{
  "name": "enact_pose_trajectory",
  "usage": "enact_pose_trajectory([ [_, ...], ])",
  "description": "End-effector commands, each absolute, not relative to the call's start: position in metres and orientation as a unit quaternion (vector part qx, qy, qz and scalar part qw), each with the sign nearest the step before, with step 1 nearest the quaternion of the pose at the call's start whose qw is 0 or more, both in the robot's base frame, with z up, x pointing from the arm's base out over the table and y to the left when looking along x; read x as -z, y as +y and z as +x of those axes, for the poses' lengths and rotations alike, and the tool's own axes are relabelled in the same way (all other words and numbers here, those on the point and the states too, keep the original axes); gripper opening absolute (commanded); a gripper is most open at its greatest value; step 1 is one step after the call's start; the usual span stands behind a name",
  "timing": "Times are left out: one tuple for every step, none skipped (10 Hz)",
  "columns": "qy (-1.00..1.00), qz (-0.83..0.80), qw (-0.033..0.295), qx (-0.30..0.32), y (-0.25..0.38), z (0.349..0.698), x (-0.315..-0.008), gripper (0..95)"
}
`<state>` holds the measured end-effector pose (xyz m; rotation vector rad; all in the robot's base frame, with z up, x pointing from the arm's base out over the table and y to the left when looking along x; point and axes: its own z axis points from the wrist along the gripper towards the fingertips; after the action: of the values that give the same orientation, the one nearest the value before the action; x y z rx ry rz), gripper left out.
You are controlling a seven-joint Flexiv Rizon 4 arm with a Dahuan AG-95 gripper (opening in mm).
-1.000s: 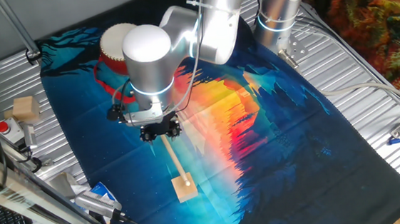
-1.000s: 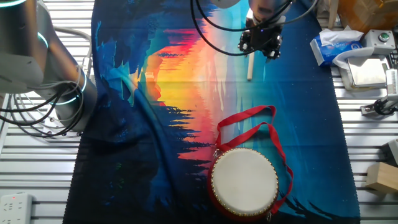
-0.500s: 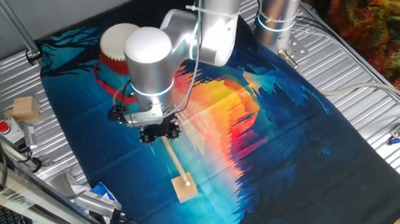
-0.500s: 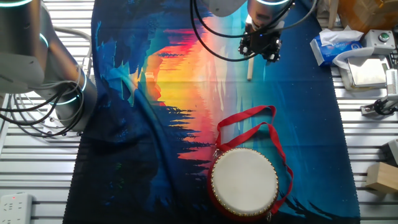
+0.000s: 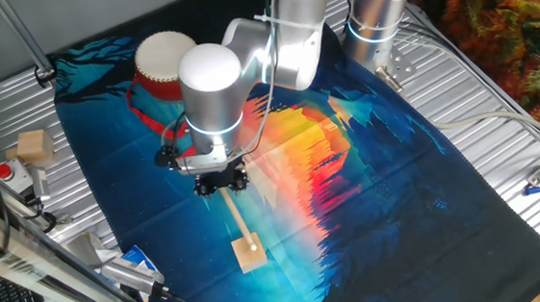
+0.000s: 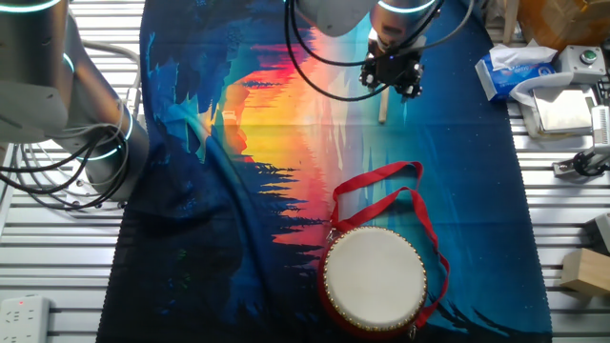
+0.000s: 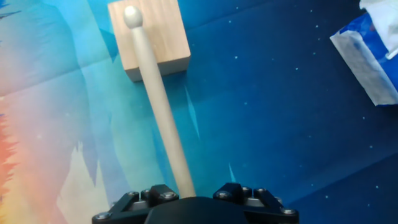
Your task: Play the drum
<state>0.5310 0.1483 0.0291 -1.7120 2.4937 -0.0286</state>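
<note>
The drum with red sides and a cream head stands at the back left of the blue cloth; in the other fixed view its red ribbon trails loose toward the middle. A wooden drumstick lies on the cloth with its tip resting on a small wooden block. My gripper hangs low over the stick's handle end, apart from the drum. In the hand view the stick runs between my open fingers, close to the left one, up to the block.
A second arm's base stands at the cloth's back edge. A tan block and a red button box sit on the metal table left of the cloth. A blue packet lies near the stick's block.
My gripper has shifted slightly along the cloth and a little lower over the stick's handle end. The stick, block and drum have not moved.
</note>
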Motion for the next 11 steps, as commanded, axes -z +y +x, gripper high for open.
enact_pose_trajectory([
  [0.824,-0.563,0.06,0.01,0.1485,0.5318,-0.0272,57.0],
  [0.826,-0.56,0.064,0.012,0.1496,0.5316,-0.025,38.0],
  [0.827,-0.558,0.066,0.015,0.1507,0.5314,-0.0232,38.0],
  [0.828,-0.556,0.069,0.017,0.1511,0.5314,-0.0221,38.0],
  [0.83,-0.552,0.076,0.02,0.1517,0.5313,-0.0214,19.0],
  [0.831,-0.55,0.08,0.021,0.1518,0.5313,-0.0212,0.0],
  [0.831,-0.55,0.081,0.021,0.152,0.5313,-0.0211,0.0],
  [0.832,-0.548,0.08,0.022,0.152,0.5313,-0.0211,0.0],
  [0.833,-0.546,0.08,0.021,0.152,0.5312,-0.0212,0.0],
  [0.835,-0.544,0.081,0.021,0.152,0.5312,-0.0217,0.0],
  [0.838,-0.54,0.08,0.021,0.1522,0.5309,-0.0237,0.0],
])
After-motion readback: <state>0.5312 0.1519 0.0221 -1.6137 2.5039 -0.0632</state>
